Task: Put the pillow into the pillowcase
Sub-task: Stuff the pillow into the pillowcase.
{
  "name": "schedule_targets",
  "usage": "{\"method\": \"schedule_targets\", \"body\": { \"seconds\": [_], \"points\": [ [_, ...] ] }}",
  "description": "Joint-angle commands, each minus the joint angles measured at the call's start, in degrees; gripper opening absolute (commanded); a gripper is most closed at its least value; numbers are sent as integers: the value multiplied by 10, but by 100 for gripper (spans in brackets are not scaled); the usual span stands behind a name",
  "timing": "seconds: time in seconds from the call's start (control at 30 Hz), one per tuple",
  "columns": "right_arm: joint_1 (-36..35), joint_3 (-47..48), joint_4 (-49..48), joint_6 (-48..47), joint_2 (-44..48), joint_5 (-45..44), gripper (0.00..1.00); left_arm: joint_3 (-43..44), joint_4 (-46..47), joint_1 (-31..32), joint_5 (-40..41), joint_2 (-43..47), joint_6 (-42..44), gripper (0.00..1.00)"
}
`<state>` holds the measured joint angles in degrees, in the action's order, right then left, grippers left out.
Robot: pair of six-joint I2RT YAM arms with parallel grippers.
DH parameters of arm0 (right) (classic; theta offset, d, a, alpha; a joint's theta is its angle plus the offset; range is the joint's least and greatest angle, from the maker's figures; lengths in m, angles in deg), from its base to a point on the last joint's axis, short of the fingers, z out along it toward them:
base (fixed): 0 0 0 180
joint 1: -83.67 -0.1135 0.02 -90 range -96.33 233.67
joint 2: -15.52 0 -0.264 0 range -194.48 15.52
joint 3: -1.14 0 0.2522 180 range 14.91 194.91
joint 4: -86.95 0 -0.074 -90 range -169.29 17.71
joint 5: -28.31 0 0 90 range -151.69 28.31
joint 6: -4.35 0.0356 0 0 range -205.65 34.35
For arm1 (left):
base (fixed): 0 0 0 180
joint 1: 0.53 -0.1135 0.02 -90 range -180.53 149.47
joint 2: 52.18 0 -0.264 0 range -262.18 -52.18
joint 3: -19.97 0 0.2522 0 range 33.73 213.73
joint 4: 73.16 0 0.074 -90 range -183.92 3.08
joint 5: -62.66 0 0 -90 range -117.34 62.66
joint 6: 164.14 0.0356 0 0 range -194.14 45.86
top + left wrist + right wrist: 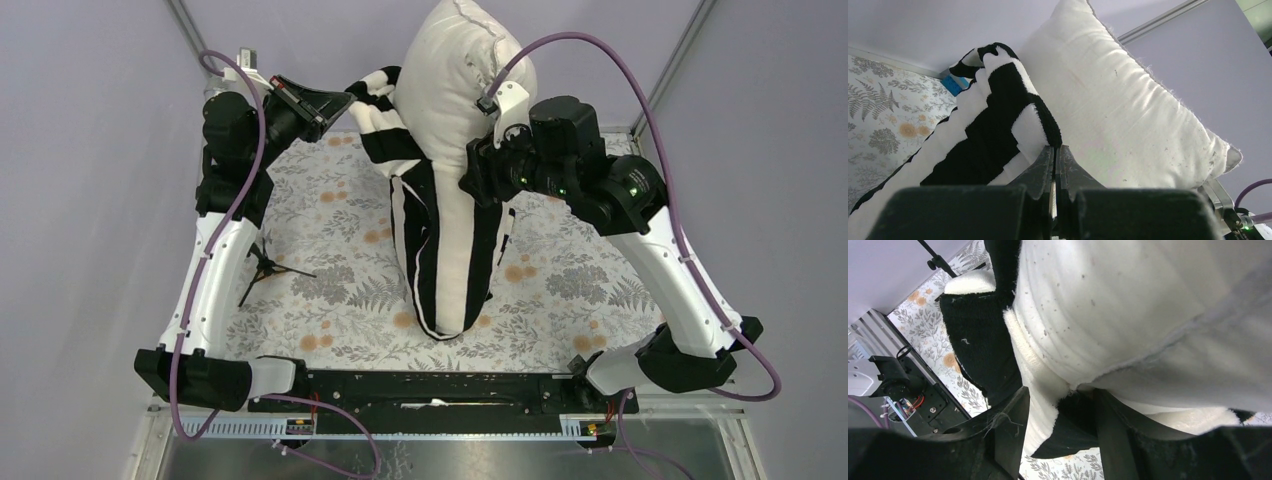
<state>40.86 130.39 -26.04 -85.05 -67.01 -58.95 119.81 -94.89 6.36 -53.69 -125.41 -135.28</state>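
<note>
Pillow half sleeved, standing on end at the middle of the counter.

My left fingers (pixel 1045 165) were pinched together on the bunched rim of the striped pillowcase (pixel 440 250), holding it out to the left. My right fingers (pixel 1010 422) stood apart, with a fold of the same rim lying between them against the pillow (pixel 450 70). The pillow's lower part sat inside the case, its plump cream top bare above the rim, and its foot rested on the floral counter (pixel 330 290).
</note>
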Motion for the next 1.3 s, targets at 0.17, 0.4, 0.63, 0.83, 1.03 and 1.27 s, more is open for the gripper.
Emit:
{"method": "schedule_targets", "body": {
  "seconds": [0.17,0.4,0.63,0.83,1.03,1.27],
  "points": [
    [-6,-22,9,8,-5,52,48,9,45,-9,-18,2,-6,0],
    [-7,-40,-9,20,44,90,23,7,51,-14,-16,-2,-11,0],
    [-8,71,-55,48,36,21,0,22,57,-14,-18,-8,-14,0],
    [-7,158,-182,82,12,-112,0,55,91,7,-10,-29,-23,0],
    [-8,142,-243,77,-2,-135,0,210,105,57,34,-109,-14,0],
    [-1,33,-317,27,36,-283,0,474,92,60,55,-226,-41,0]
  ]
}}
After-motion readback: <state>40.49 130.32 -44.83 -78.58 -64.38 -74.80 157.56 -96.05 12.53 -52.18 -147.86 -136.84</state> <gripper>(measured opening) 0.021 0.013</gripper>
